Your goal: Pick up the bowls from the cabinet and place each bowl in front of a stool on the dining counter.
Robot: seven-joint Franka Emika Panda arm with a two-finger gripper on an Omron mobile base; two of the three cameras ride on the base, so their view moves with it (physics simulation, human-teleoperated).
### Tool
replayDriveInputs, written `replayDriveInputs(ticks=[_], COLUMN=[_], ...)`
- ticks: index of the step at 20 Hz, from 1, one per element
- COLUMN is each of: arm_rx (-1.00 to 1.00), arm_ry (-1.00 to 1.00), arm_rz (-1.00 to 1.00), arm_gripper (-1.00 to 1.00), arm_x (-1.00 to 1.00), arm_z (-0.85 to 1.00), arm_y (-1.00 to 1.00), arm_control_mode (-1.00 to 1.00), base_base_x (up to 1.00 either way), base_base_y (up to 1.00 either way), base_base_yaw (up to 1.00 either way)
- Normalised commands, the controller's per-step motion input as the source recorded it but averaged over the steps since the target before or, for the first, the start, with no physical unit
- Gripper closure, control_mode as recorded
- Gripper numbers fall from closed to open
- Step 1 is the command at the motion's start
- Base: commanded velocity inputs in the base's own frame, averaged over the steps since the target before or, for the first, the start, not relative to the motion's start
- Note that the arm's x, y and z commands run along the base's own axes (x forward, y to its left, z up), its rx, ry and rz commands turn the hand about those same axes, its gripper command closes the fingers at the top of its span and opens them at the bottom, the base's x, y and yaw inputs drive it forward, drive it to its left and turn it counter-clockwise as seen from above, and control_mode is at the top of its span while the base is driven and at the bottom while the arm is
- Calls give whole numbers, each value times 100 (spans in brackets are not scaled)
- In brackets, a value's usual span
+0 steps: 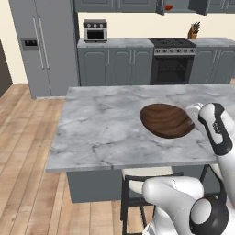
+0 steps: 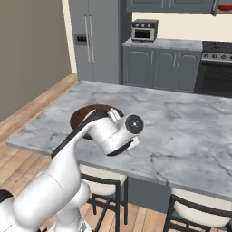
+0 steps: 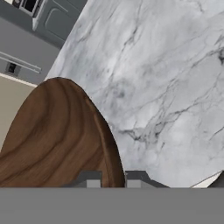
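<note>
The bent white arm (image 1: 183,202) reaches forward, pincer (image 3: 113,178) clamped on the wooden bowl's (image 1: 166,120) rim over the dining counter (image 1: 101,128).

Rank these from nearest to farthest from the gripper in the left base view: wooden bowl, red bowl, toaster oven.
1. Wooden bowl: held at the gripper, over the island.
2. Red bowl: upper cabinet, straight beyond the island.
3. Toaster oven: back counter, far left.

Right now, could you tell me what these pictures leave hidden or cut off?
- Wooden bowl: in the right base view the arm covers most of it; the hand view's edges cut it off.
- End effector: shut on the bowl's rim, but whether the bowl touches the dining counter cannot be told.
- Red bowl: in the left base view, small, partly behind the cabinet door.
- Stool: largely under the counter.
</note>
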Motion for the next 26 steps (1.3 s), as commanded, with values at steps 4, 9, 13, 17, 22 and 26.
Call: replayDriveInputs(ticks=[4,9,13,17,22,26], arm_rx=[-3,-2,-2,-1,-1,0], arm_ry=[0,0,0,0,0,0], arm_rz=[0,0,0,0,0,0], arm_gripper=[100,100,100,100,100,100], arm_x=[24,24,26,24,19,16], arm_z=[-48,-45,-38,-35,-33,-27], arm_y=[0,0,0,0,0,0], arm_control_mode=[-100,-100,-100,-100,-100,-100], base_base_x=[0,0,0,0,0,0], base_base_y=[0,0,0,0,0,0], base_base_yaw=[0,0,0,0,0,0])
